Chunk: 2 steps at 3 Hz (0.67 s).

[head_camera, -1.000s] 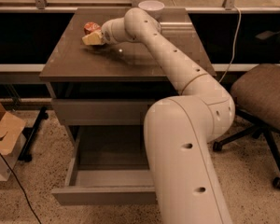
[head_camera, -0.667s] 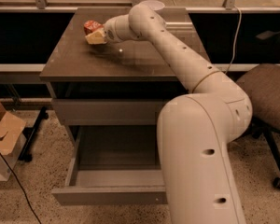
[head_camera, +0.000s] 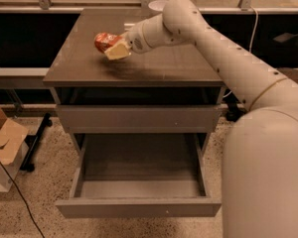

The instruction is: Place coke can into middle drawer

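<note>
Coke can point(head_camera: 104, 40) on its side, long axis roughly left-right, free end pointing left. Gripper point(head_camera: 118, 49) clamped on its right part, above the cabinet top point(head_camera: 169, 66), left side. Middle drawer point(head_camera: 139, 207) pulled out below, nearer.

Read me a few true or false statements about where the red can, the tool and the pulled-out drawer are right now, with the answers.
1. The tool grips the small red soda can above the dark brown cabinet top. True.
2. The red can lies in the wide grey-brown open drawer. False: it is up in the tool, over the cabinet top.
3. The open drawer sits below a closed flat grey-brown drawer front. True.
4. The white bowl rests inside the open drawer. False: it stands at the back edge of the cabinet top.
5. The tool hangs down inside the open drawer. False: it is over the left part of the cabinet top.
</note>
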### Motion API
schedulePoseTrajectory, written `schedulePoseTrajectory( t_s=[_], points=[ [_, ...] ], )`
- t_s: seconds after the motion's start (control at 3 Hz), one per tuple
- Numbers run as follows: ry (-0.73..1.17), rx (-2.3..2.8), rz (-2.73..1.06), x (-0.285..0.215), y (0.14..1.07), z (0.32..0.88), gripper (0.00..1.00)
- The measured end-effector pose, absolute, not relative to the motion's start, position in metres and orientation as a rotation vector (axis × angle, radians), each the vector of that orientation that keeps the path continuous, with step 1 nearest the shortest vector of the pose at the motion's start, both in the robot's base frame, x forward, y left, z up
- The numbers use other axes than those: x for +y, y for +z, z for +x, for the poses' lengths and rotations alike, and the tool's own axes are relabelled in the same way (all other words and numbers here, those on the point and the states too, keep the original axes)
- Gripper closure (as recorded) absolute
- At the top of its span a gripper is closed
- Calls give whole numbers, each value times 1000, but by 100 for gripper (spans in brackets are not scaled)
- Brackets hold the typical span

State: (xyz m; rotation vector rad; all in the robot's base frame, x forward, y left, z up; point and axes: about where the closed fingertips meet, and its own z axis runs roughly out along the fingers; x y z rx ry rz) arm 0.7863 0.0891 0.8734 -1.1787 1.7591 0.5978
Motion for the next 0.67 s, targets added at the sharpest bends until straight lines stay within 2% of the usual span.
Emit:
schedulePoseTrajectory(
  t_s=[0.33,0.67],
  points=[
    [645,1808,-1192,52,856,741,100],
    [766,1727,-1151,31,850,669,100]
  ],
)
